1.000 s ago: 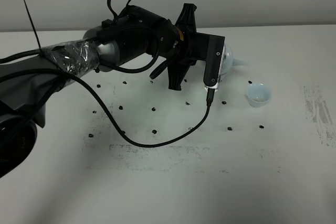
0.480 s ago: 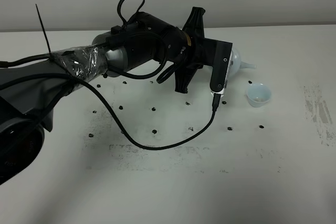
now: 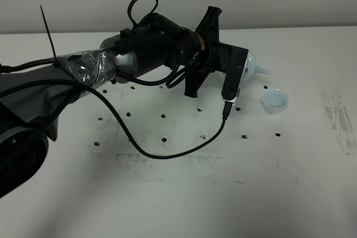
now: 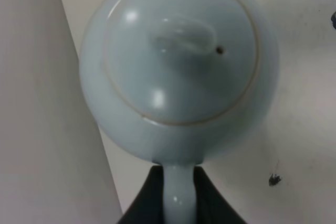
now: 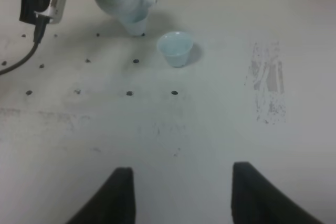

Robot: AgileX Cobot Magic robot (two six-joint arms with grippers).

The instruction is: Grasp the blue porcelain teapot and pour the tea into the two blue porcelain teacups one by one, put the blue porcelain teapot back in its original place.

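Tabletop (image 3: 167, 193) white, black-dotted, scuffed — left end effector (image 4: 177, 177) clamps teapot (image 4: 178, 66) handle; right end effector (image 5: 182, 171) gapes empty.

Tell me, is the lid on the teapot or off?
On. The left wrist view shows the knobbed lid seated flush in the top of the teapot, with no gap at its seam.

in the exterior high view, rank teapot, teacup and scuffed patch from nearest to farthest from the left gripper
1. teapot: its handle is clamped in the left gripper, right of centre.
2. teacup: standing apart, just right of the spout and a little nearer the front.
3. scuffed patch: at the far right of the view.
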